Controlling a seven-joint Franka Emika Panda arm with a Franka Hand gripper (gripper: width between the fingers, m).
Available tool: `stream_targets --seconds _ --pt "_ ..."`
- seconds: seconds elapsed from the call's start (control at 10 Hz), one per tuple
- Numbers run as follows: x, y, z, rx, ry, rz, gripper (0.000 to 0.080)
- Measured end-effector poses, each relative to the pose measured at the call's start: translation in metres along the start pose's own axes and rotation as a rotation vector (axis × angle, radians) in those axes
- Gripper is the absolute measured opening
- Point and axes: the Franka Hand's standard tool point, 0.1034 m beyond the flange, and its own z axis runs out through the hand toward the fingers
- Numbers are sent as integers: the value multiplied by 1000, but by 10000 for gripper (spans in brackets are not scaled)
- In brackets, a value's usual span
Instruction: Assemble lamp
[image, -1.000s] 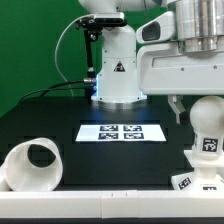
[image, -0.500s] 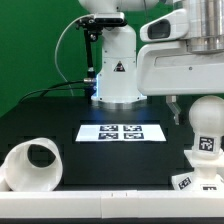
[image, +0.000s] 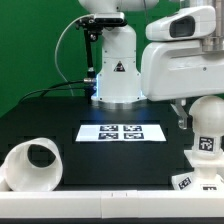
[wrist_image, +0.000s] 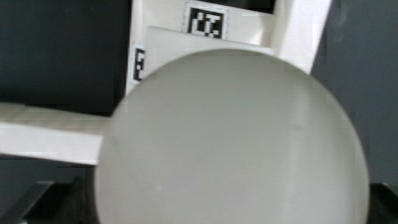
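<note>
Bulb: I see the white plastic round-headed bulb (image: 208, 122) standing upright at the near end of the black counter (image: 110, 165), on the exterior view's right. It has a square tag on its neck. In the wrist view the bulb (wrist_image: 222, 150) fills most of the picture.
Base: the white plastic flat square base (image: 192, 178) lies under the bulb at the near edge and shows tags. I cannot tell whether the bulb is seated in it.
Shade: the white plastic hollow tapered shade (image: 32, 163) lies on its side, near, on the exterior view's left. Its open mouth faces the camera, and it is well apart from the bulb.
Tool: the tool (image: 180, 110) hangs just beside the bulb's head, its near finger in view below the white robot hand (image: 185, 65). Its fingers are spread.
Marker board: the marker board (image: 122, 132) lies flat mid-counter, farther back than the shade and bulb.
</note>
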Motion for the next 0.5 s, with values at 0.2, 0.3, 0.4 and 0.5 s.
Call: stream_targets --seconds 0.2,0.3,0.4,0.5 --pt "-4 1 6 -48 14 -345 698" --pt "-5 3 7 -53 7 -467 698" --pt "-5 3 7 -62 1 -547 698" --pt "-5 3 7 -62 1 -545 577"
